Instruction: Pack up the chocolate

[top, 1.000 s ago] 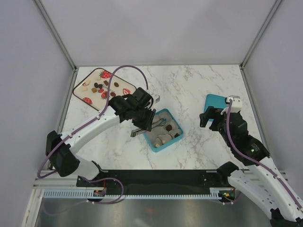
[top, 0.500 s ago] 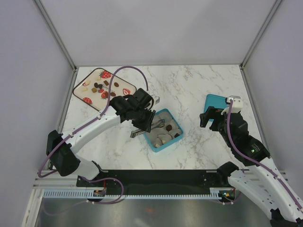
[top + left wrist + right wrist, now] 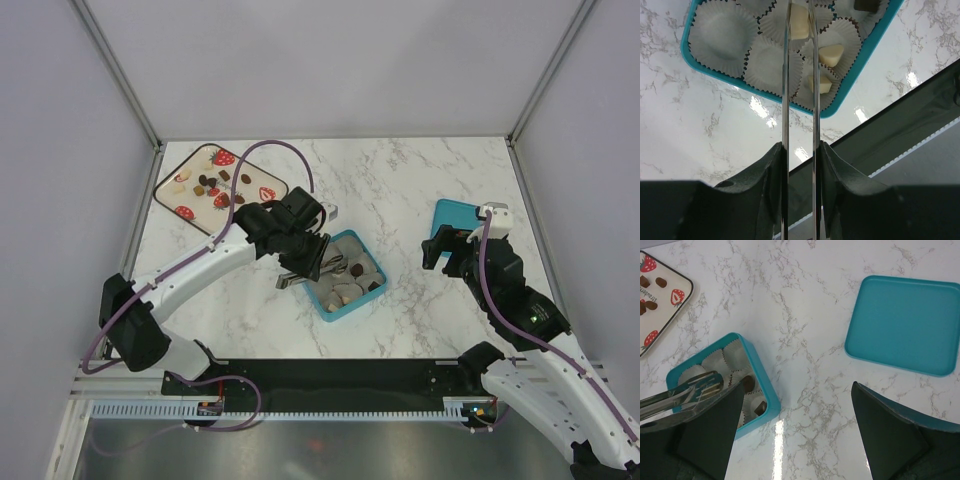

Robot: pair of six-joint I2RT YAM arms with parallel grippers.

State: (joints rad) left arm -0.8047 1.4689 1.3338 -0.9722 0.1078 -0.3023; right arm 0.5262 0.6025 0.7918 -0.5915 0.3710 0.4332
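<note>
Over box [image 3: 866, 54] | left end effector [image 3: 800, 148], tongs [image 3: 785, 100] seemingly wider | chocolate [image 3: 799, 25] between tips

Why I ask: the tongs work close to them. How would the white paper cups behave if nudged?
The paper cups look thin and pleated, so probably light and easily crumpled. They sit packed edge to edge in the teal box, which likely keeps them from tipping.

Left gripper [image 3: 336, 265] over teal box [image 3: 361, 303] holding tongs [image 3: 346, 292].
</note>
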